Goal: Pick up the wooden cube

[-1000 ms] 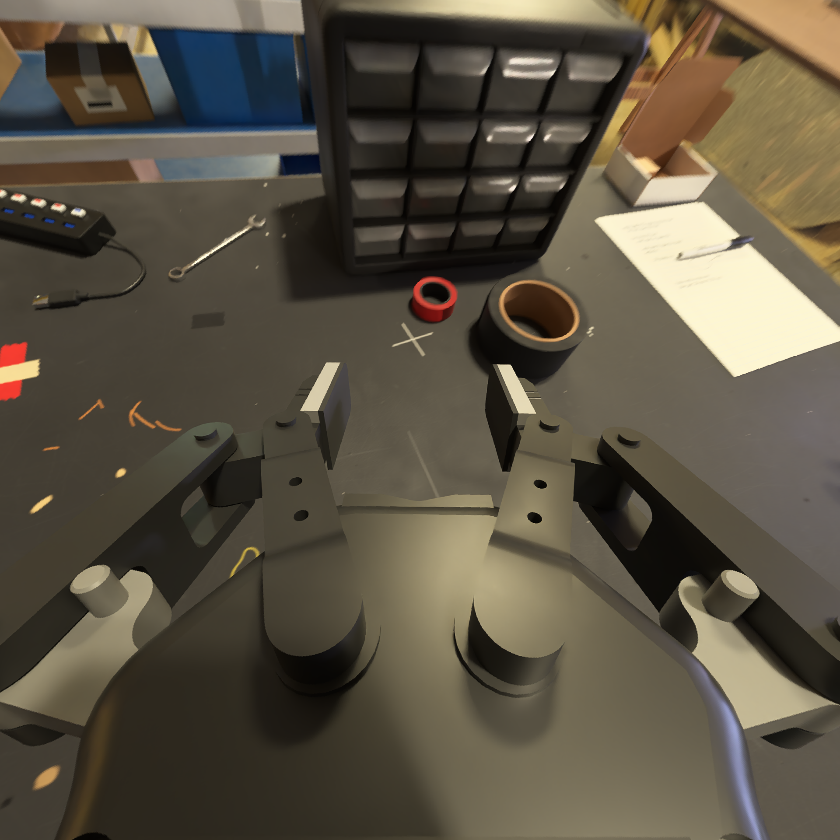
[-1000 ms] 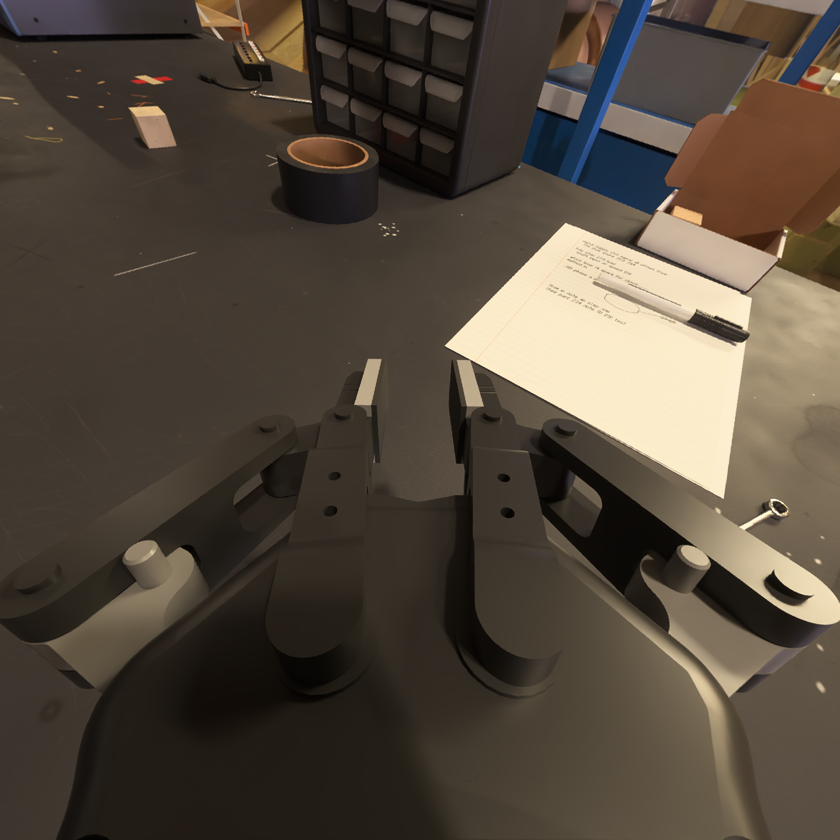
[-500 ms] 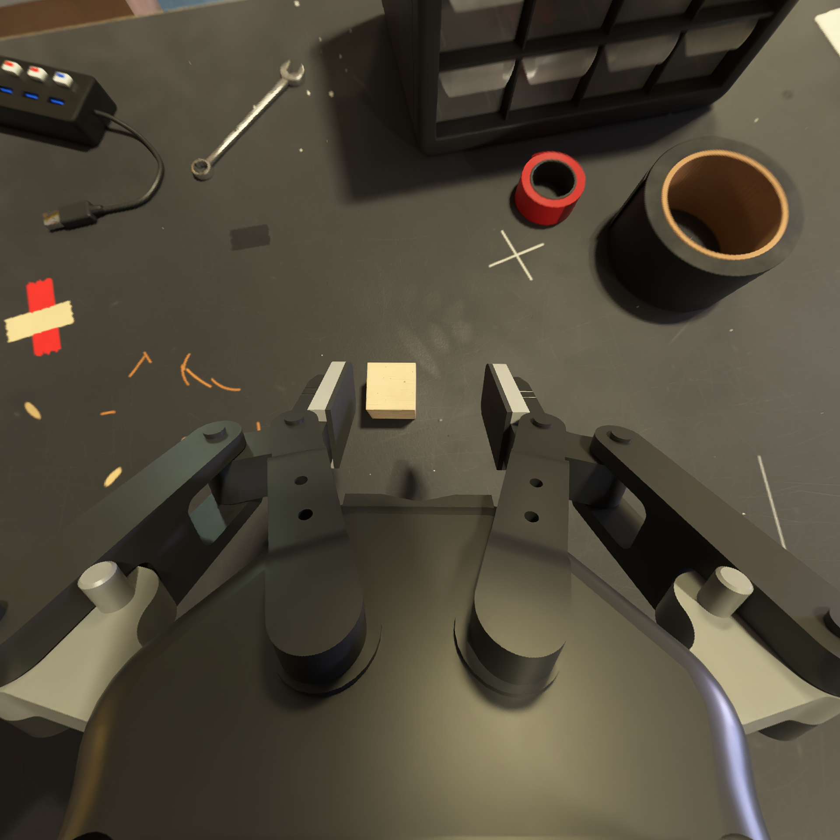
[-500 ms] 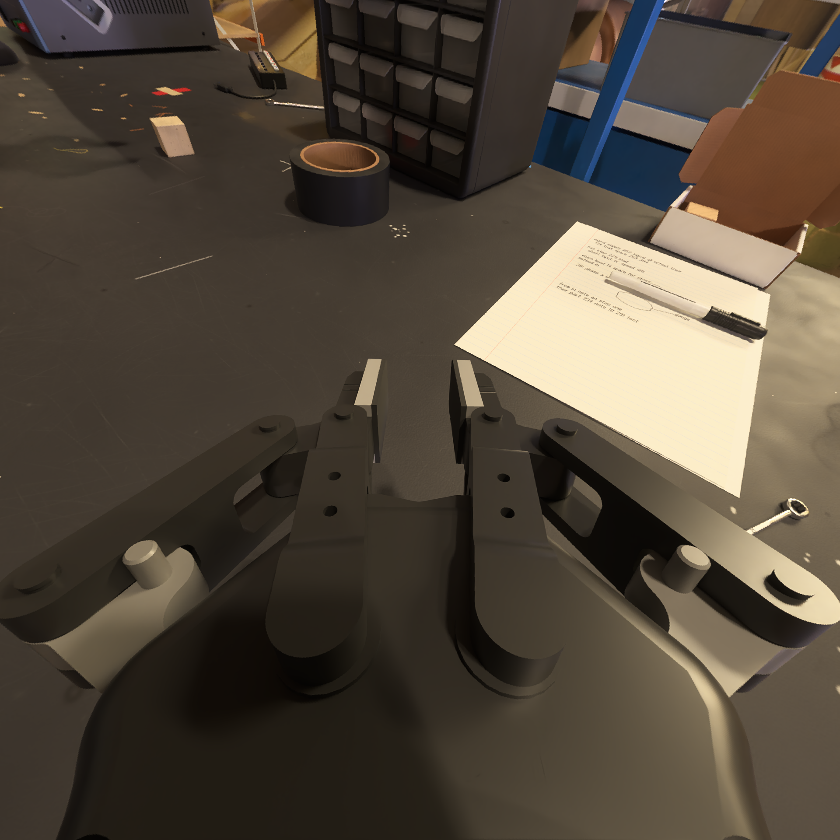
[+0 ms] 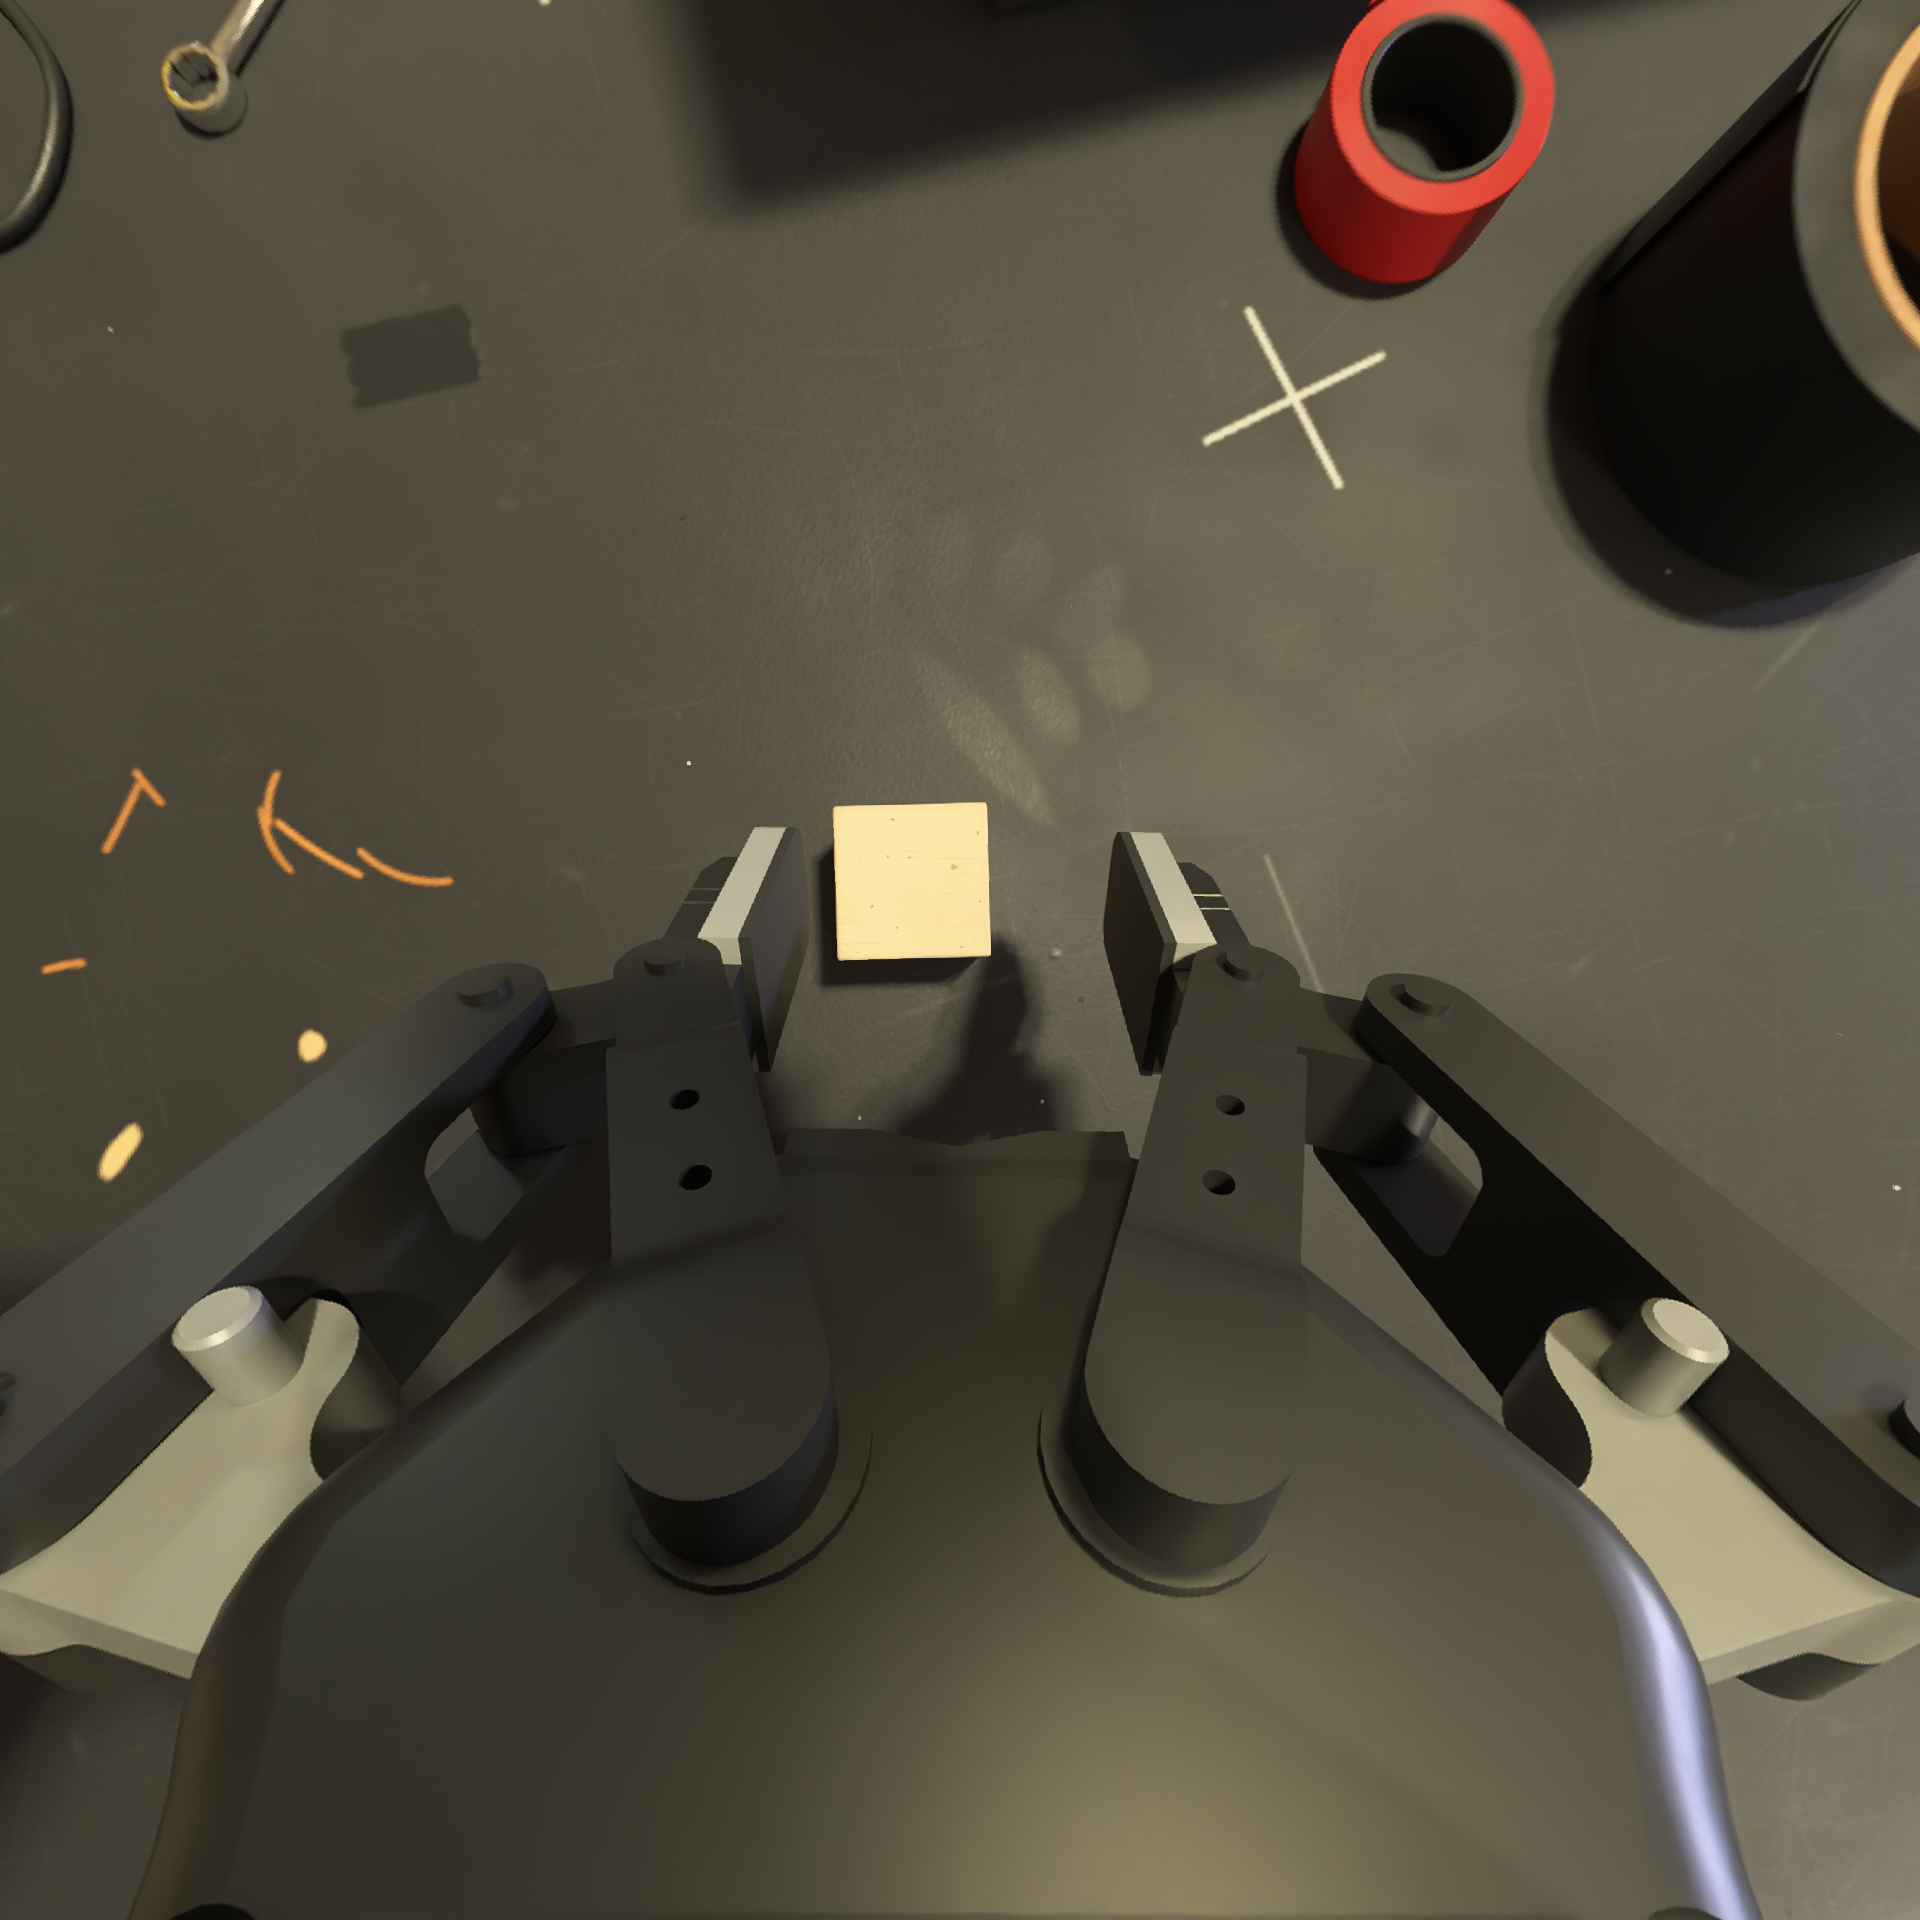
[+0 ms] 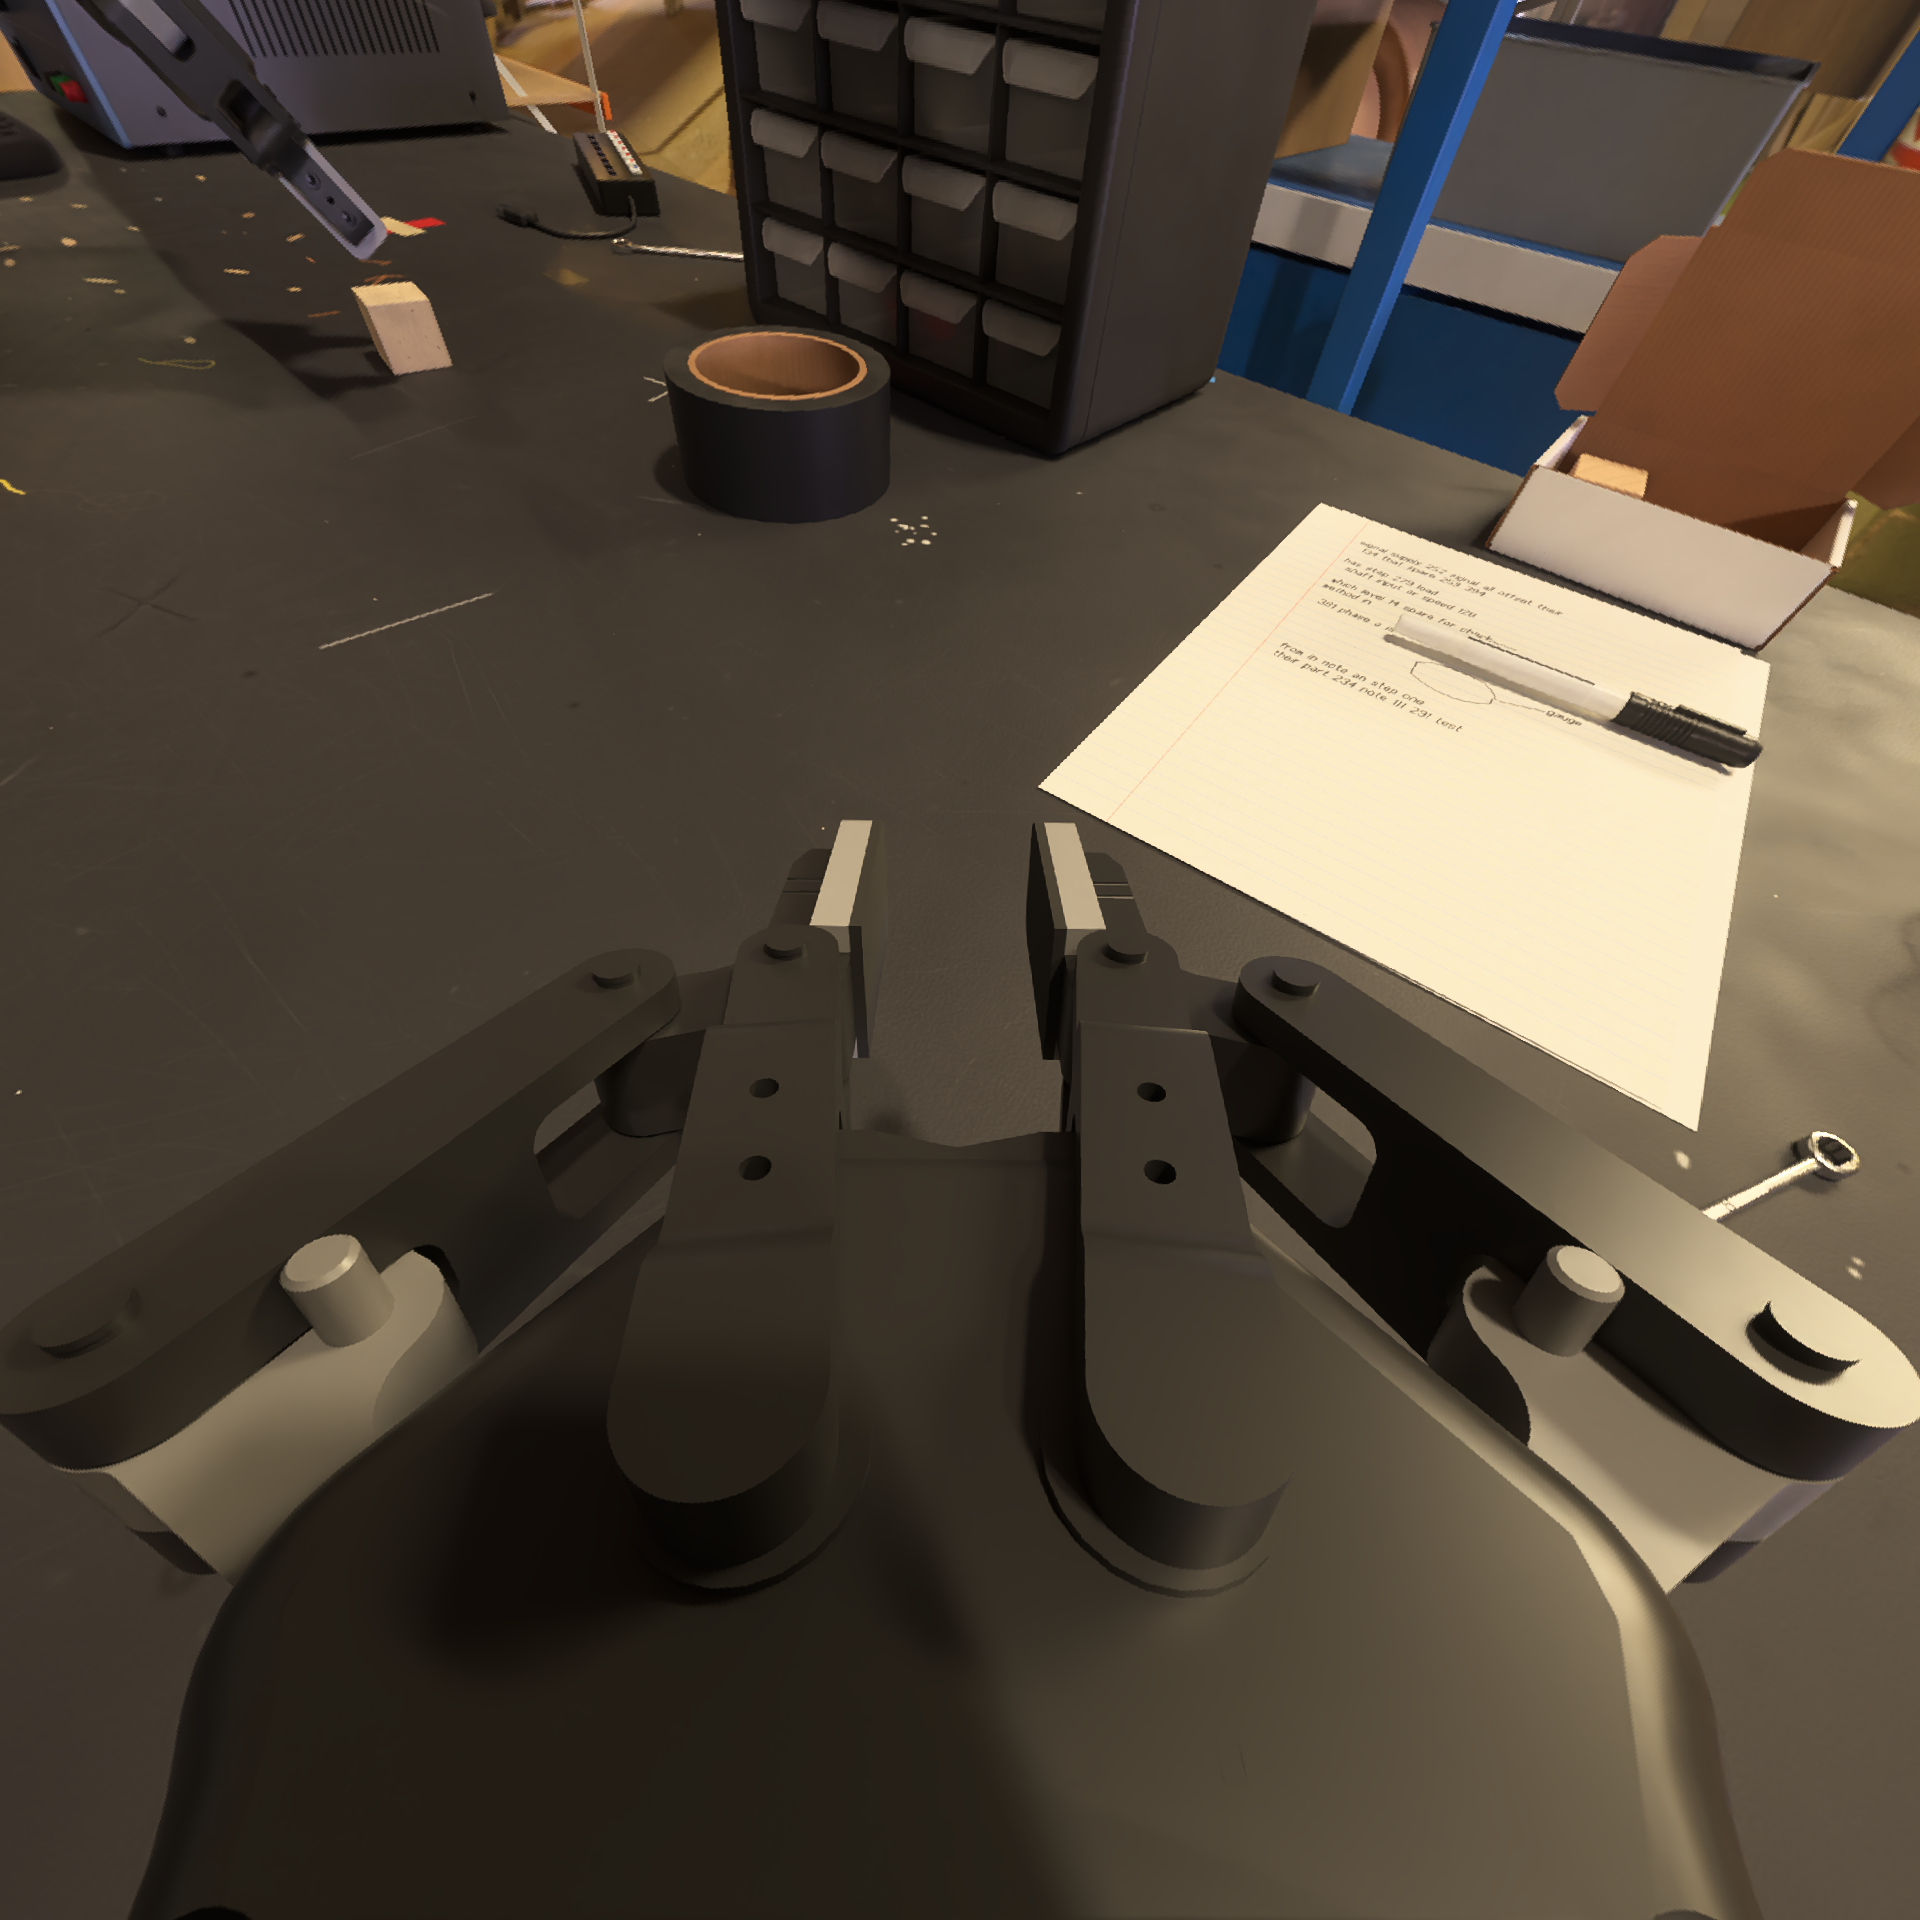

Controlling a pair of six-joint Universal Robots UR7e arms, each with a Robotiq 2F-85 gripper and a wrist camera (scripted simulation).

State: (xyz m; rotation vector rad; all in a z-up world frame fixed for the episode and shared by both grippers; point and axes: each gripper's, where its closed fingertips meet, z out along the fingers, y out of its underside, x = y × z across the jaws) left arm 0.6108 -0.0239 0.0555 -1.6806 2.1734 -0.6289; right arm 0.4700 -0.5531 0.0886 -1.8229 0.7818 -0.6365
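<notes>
The wooden cube (image 5: 911,881), pale and square from above, rests on the dark table. My left gripper (image 5: 954,878) is open and points straight down over it. The cube lies between the fingers, close to the left fingertip (image 5: 756,883) and farther from the right one. In the right wrist view the cube (image 6: 403,327) sits at the far left, with a finger of the left gripper (image 6: 322,197) just above it and apart from it. My right gripper (image 6: 951,873) is open and empty, low over bare table far from the cube.
A red tape roll (image 5: 1423,135) and a large black tape roll (image 5: 1766,364) stand beyond the cube to the right. A drawer cabinet (image 6: 997,208), a paper sheet (image 6: 1403,883) with a marker (image 6: 1579,691), a white box (image 6: 1652,561) and a small wrench (image 6: 1777,1179) are near the right gripper.
My left gripper tipped downward and dropped closer to the cube, which now lies between its fingers. The right gripper shifted slightly, jaws unchanged; the left gripper has come into its view.
</notes>
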